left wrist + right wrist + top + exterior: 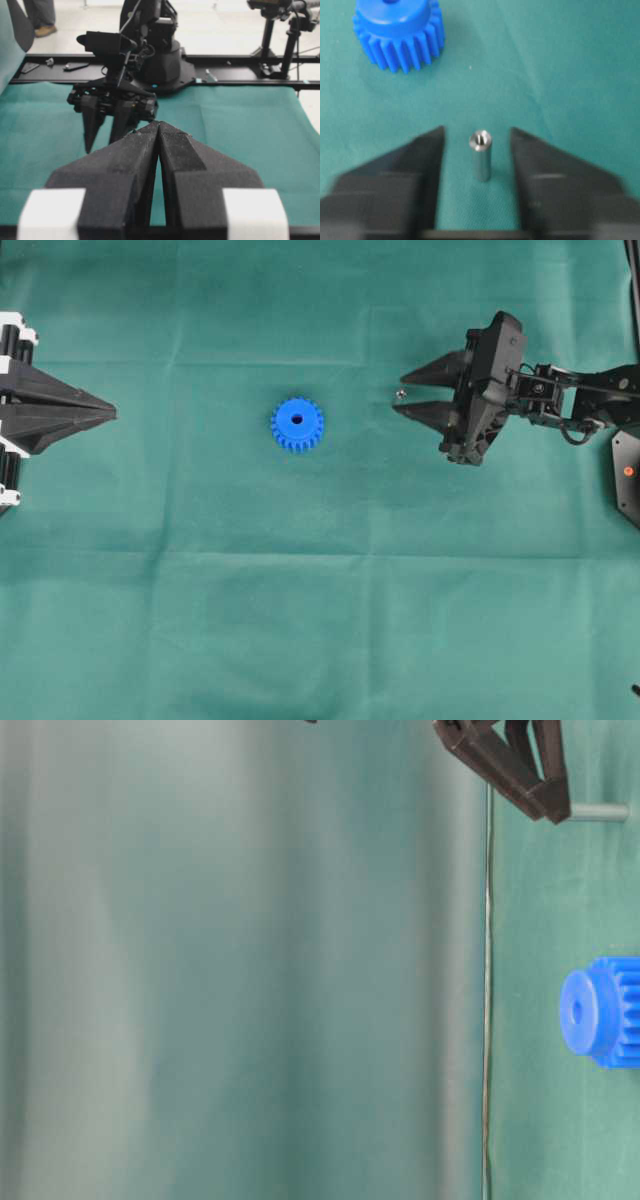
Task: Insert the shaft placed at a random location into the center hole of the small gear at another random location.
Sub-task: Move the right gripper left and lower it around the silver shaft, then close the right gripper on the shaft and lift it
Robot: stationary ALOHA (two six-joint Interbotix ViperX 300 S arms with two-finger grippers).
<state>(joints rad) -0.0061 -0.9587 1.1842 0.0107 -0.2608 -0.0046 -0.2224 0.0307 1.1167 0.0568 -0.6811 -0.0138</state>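
Note:
The small blue gear (pixel 297 424) lies flat on the green cloth near the middle, its center hole (pixel 297 420) facing up. It also shows in the right wrist view (pixel 397 32) and the table-level view (pixel 600 1012). The silver shaft (pixel 481 155) stands upright on the cloth, to the right of the gear in the overhead view (pixel 401 394). My right gripper (pixel 476 131) is open, with one jaw on each side of the shaft and a gap on both sides. My left gripper (pixel 110 415) is shut and empty at the far left, well away from the gear.
The green cloth (pixel 320 620) covers the whole table. In the left wrist view the right arm's base (pixel 160 60) stands at the far edge on a black rail. A dark plate (pixel 628 475) sits at the overhead view's right edge.

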